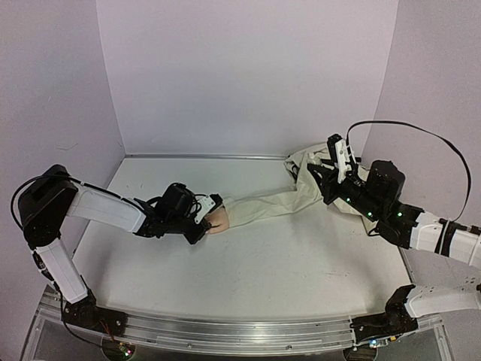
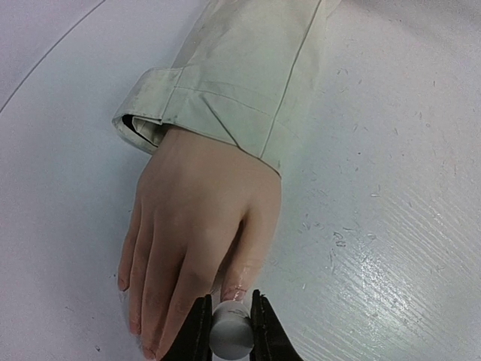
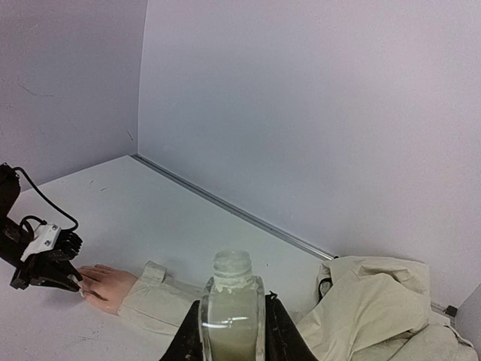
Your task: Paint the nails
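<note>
Here, glossy peach nails; left end effector pinches white cylinder, right end effector clamps bottle.

A robot test cell in a lab is shown. A white tabletop, scuffed and scratched, is boxed in on three sides by plain pale walls. Two robot arms, the left arm and the right arm, are bolted to an aluminium rail at the near edge, where small green lights are lit. A black cable is looped loosely above the right arm. A fake hand in a beige sleeve is laid on the tabletop
</note>
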Controlling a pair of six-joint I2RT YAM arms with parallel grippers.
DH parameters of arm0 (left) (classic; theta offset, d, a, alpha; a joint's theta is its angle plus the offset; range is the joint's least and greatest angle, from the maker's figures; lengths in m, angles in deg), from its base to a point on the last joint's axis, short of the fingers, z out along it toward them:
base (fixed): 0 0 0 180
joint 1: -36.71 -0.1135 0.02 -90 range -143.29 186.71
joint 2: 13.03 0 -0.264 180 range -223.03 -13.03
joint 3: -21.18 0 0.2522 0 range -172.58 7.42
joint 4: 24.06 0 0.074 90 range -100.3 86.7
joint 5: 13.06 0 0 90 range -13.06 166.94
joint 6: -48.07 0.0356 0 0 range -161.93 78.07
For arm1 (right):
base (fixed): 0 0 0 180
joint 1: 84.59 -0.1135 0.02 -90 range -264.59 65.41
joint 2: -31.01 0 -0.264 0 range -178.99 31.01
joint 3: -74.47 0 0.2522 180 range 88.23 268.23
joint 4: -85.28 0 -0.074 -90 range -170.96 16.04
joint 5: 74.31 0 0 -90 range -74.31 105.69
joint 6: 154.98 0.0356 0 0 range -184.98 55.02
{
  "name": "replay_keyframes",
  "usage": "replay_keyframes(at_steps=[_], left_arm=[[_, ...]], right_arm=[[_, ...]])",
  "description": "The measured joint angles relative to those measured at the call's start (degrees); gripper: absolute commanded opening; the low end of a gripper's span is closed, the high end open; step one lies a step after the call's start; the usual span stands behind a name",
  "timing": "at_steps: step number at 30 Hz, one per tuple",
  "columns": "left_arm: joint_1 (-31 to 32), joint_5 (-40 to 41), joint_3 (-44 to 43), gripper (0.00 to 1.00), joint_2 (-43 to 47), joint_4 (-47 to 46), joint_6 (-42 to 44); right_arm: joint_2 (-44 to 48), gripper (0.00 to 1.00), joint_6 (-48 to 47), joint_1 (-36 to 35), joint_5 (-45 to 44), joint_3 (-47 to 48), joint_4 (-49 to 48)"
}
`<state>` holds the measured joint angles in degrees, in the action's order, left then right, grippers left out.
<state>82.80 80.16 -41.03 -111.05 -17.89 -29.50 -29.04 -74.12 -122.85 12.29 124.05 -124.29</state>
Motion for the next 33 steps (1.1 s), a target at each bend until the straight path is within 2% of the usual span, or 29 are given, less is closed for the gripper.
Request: replay_keyframes(at_steps=[23, 33], left_arm=[[0.00, 3.67, 0.63, 0.00, 0.11, -0.07, 0.28], [0.00, 4.98, 3.89, 0.00, 5.05, 0.11, 0.66]], right_arm=[[0.00, 0.00, 0.02, 0.00, 0.20, 0.00, 0.00], [0.00, 0.00, 0.17, 0.00, 0.44, 0.00, 0.00]])
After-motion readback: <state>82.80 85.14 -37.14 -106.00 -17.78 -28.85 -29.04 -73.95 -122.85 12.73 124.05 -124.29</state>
